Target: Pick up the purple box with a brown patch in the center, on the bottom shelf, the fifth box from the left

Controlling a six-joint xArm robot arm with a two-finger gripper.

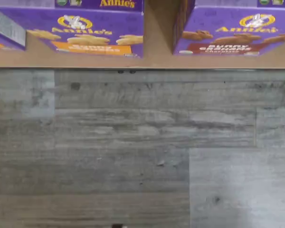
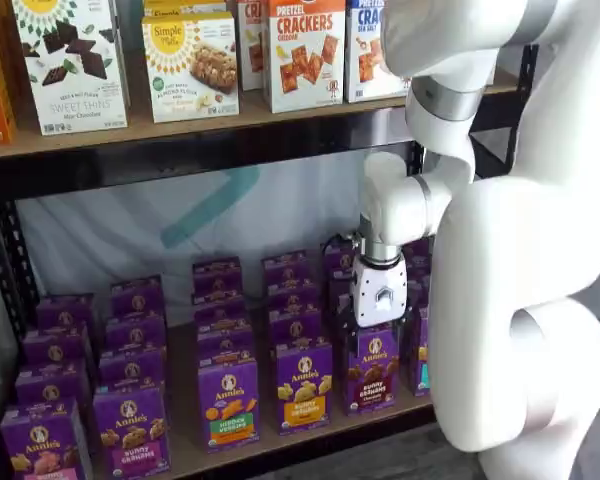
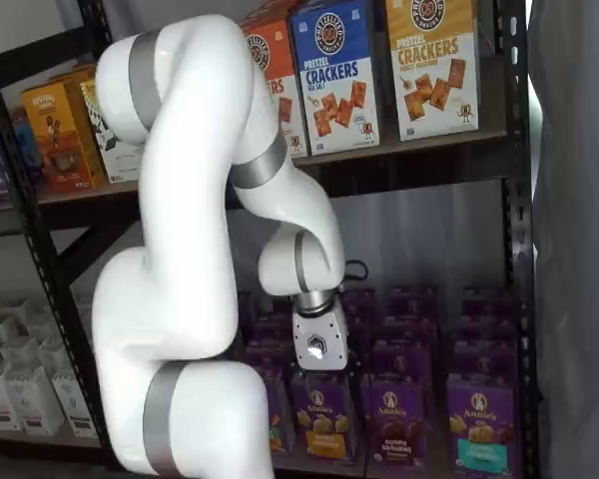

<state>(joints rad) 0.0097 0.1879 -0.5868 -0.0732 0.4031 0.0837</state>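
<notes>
Grey plank flooring fronts the bottom shelf (image 2: 185,400); centre your end effector (image 2: 377,330), finger state unreadable, over the purple box (image 2: 372,368) before descending.

In a shelf view, the white-bodied gripper (image 2: 379,322) hung at centre right of the frame, just above the small upright purple box (image 2: 371,369) with dark brown cookies. Its fingers were hidden. That carton stood at the front of the brown wooden bottom shelf (image 2: 280,442), lower right.
</notes>
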